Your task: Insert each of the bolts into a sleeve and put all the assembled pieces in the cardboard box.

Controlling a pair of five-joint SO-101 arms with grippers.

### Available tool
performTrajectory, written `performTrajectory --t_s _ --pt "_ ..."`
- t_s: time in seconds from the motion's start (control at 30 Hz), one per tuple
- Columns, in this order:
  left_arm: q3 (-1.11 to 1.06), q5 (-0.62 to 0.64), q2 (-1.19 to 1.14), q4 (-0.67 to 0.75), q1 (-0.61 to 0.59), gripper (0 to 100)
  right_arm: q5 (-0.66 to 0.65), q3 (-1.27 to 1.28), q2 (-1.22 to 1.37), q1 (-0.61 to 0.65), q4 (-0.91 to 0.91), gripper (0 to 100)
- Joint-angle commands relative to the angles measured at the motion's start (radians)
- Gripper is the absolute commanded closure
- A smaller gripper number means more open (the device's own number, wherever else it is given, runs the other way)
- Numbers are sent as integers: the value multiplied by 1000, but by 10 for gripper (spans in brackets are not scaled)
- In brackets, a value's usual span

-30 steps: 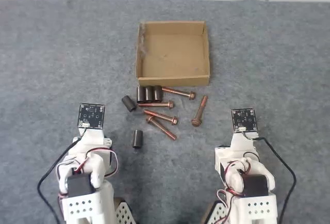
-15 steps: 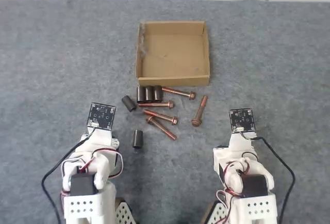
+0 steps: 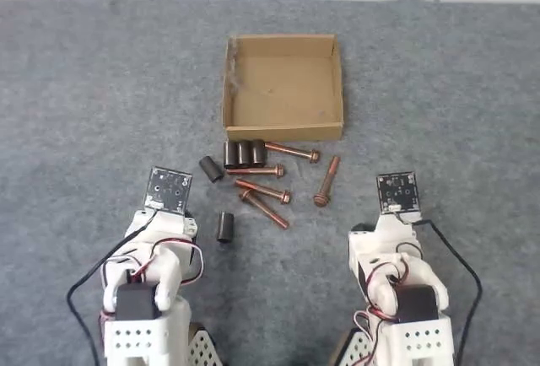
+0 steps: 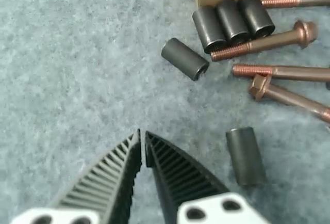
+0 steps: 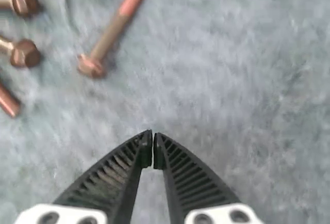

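Five copper bolts [image 3: 263,190] lie loose on the grey carpet in front of the open cardboard box [image 3: 283,126]. Three dark sleeves [image 3: 243,153] sit in a row against the box's front wall. A fourth sleeve [image 3: 211,169] lies to their left. The fifth sleeve [image 3: 224,227] lies alone nearer the left arm [image 3: 169,191]. My left gripper [image 4: 143,133] is shut and holds nothing, hovering over bare carpet short of the lone sleeve [image 4: 246,156]. My right gripper [image 5: 153,133] is also shut with nothing in it, with the rightmost bolt [image 5: 111,30] ahead of it.
The box is open-topped with nothing inside. Grey carpet stretches to both sides of the parts and behind the box. The right arm [image 3: 398,193] stands to the right of the bolts, and a pale wall edge runs along the back.
The left arm's wrist has swung right and a little nearer the lone sleeve. The right arm has shifted only slightly. The bolts, sleeves and box have not moved.
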State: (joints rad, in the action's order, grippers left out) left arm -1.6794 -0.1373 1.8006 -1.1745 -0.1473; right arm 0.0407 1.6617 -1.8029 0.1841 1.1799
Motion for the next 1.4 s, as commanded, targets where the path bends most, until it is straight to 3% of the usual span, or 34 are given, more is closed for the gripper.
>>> performTrajectory --t_s 0.0,0.13,0.37,0.57,0.87,1.13,1.37 --pt "61 -6 25 26 -95 987 -48 -41 -2 12 -51 988" --pt "76 0 25 26 -252 987 -262 -41 -1 16 -107 989" --pt "105 0 23 -23 -327 987 -216 -106 12 199 -70 989" --pt "108 2 23 12 -399 987 -143 -221 71 262 -41 989" --pt "131 3 23 11 -411 988 -80 -407 487 361 -113 989" --pt "170 3 21 -23 -439 988 91 -560 854 585 -303 988" --pt "180 3 8 -20 -439 989 216 -835 1256 604 -354 988"
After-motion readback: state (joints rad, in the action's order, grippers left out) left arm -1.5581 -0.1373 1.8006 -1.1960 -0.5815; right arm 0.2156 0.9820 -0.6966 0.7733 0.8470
